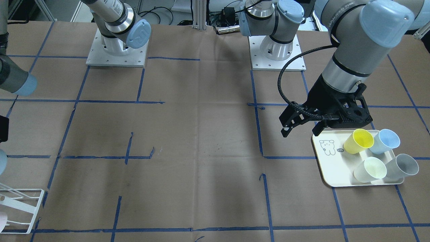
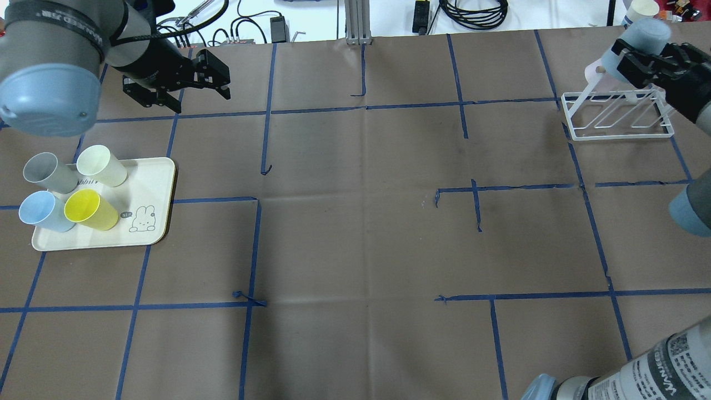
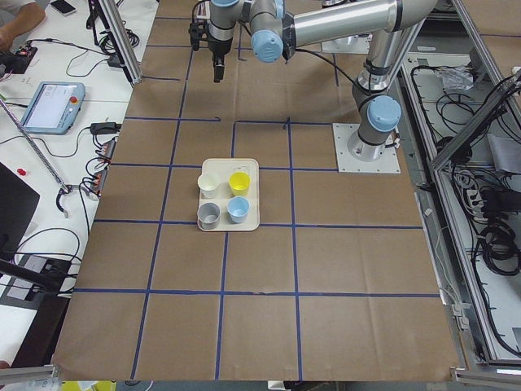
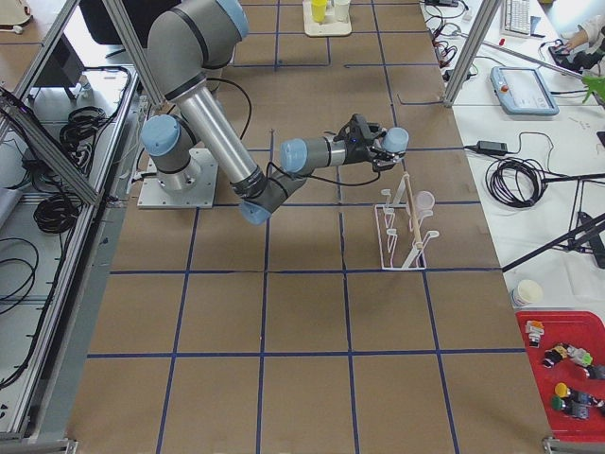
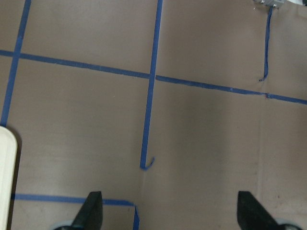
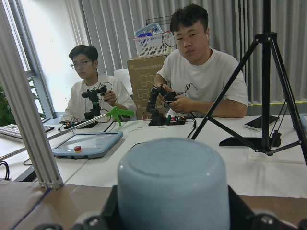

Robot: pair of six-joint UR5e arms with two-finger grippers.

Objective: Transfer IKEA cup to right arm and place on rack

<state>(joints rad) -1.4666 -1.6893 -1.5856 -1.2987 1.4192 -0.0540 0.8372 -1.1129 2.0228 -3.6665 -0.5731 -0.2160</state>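
Note:
My right gripper (image 2: 644, 58) is shut on a pale blue IKEA cup (image 2: 639, 39), held upside down above the far end of the white wire rack (image 2: 616, 119). In the right wrist view the cup's base (image 6: 172, 187) fills the space between the fingers. From the side, the cup (image 4: 395, 140) hangs just beyond the rack (image 4: 402, 232), and a pink cup (image 4: 425, 200) sits on one of its rods. My left gripper (image 2: 178, 94) hovers open and empty beyond the tray; the left wrist view shows its fingertips (image 5: 93, 208) wide apart over bare paper.
A cream tray (image 2: 153, 183) with a bear drawing holds several cups standing upright, among them a yellow cup (image 2: 89, 210) and a grey cup (image 2: 47, 172). Brown paper with blue tape lines covers the table. Two people sit at a desk beyond the table.

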